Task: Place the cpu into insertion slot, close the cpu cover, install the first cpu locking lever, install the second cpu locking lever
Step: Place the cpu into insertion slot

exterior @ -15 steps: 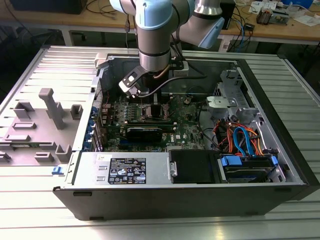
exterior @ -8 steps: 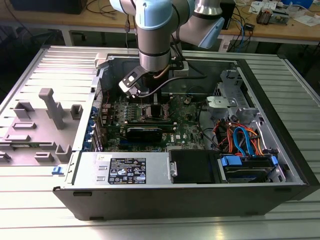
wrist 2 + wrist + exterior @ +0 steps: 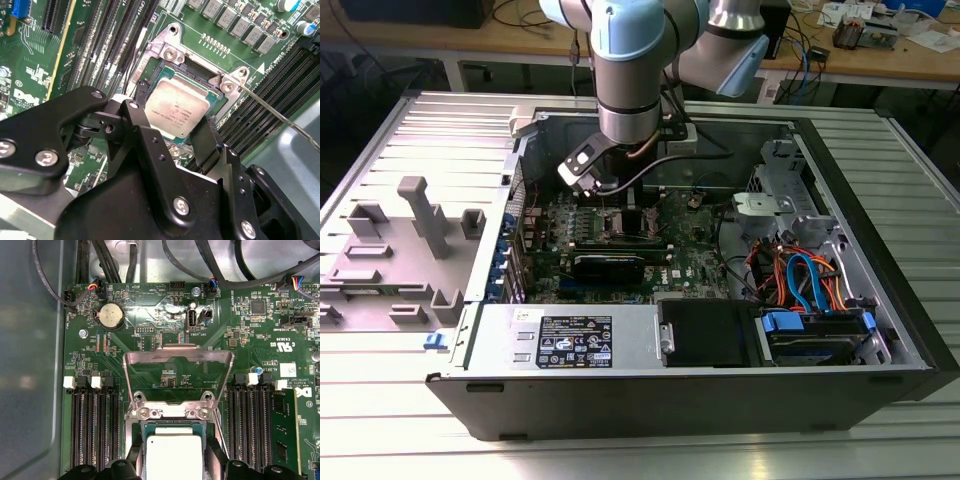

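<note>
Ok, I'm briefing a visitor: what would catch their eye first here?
The pale-blue robot arm reaches down into the open computer case in the exterior view. In the first wrist view, the silvery cpu sits at the gripper, by the insertion slot, with the cpu cover raised open.

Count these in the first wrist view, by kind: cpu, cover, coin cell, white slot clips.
cpu: 1
cover: 1
coin cell: 1
white slot clips: 4
Total: 7
</note>
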Robot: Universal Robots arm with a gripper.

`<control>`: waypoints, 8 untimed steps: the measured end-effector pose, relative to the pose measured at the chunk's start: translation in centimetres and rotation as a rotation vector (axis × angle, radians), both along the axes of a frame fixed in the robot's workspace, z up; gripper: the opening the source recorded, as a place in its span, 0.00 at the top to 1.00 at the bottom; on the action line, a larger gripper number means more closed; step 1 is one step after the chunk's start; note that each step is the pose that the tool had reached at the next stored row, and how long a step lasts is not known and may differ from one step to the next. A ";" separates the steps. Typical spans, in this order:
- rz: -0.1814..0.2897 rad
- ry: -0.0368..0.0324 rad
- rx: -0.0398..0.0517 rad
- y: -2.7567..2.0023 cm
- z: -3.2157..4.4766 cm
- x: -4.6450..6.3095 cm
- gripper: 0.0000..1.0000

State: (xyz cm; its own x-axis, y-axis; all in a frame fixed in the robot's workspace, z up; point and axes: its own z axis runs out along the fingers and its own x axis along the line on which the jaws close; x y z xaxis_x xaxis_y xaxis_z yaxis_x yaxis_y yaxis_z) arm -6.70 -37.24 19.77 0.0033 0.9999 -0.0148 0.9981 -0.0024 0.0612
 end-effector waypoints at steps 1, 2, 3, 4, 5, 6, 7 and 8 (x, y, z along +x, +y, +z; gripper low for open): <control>0.000 0.0000 0.0000 0.00 0.00 0.0 0.38; 0.000 0.0000 0.0001 0.00 0.00 0.0 0.38; 0.000 -0.0001 0.0003 0.01 0.01 0.0 0.38; 0.000 -0.0001 0.0002 0.00 0.07 0.0 0.38; 0.000 0.0001 0.0005 0.00 0.12 0.0 0.38; 0.000 0.0002 0.0009 0.00 0.21 0.0 0.38; 0.000 0.0009 0.0009 0.00 0.46 0.0 0.38; 0.000 0.0019 0.0010 0.00 0.72 0.0 0.38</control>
State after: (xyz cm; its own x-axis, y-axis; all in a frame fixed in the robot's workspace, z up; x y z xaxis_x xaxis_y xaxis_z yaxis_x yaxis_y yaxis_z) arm -6.69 -37.24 20.48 0.0033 0.9999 -0.0138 0.9982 -0.0025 0.0593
